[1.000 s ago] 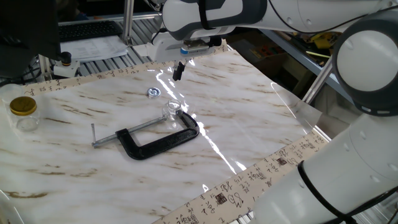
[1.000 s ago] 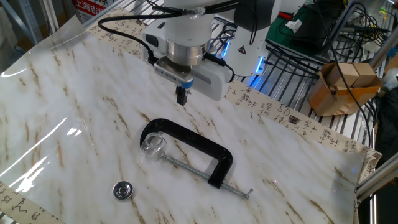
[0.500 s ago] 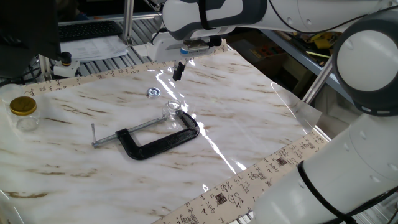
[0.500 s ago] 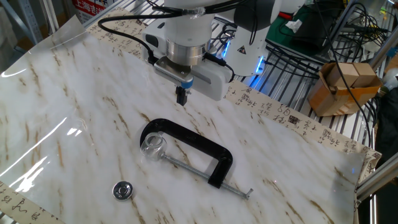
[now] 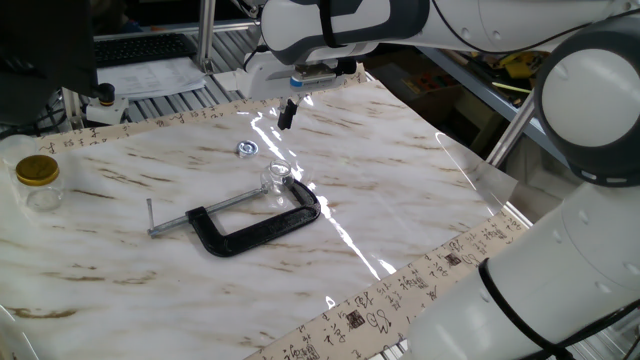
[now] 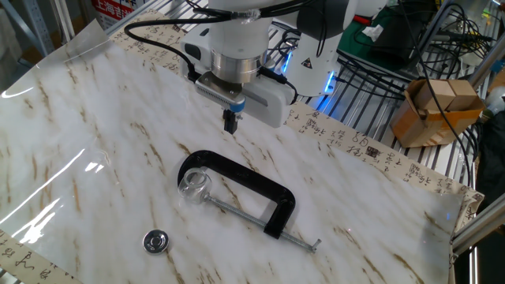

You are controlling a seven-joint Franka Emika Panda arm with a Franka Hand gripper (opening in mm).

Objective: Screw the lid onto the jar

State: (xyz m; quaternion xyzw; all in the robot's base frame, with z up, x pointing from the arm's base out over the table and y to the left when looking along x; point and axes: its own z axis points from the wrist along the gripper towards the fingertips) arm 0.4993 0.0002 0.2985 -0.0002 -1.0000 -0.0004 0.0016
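Fingers (image 6: 230,124) closed, empty, above table; lid (image 6: 155,241) apart from jar (image 6: 192,185).

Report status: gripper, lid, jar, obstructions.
Gripper shut, empty, above table. Lid lies apart from jar. Jar sits in black C-clamp.

The lid (image 6: 156,241) is a small round silvery metal cap with a bluish glint, lying flat on the marble tabletop (image 6: 118,142), well apart from the jar (image 6: 192,186). The jar is tiny, of clear glass, standing upright with its mouth open, tucked just inside the curved end of the black C-clamp (image 6: 252,193), seemingly touching its screw end.
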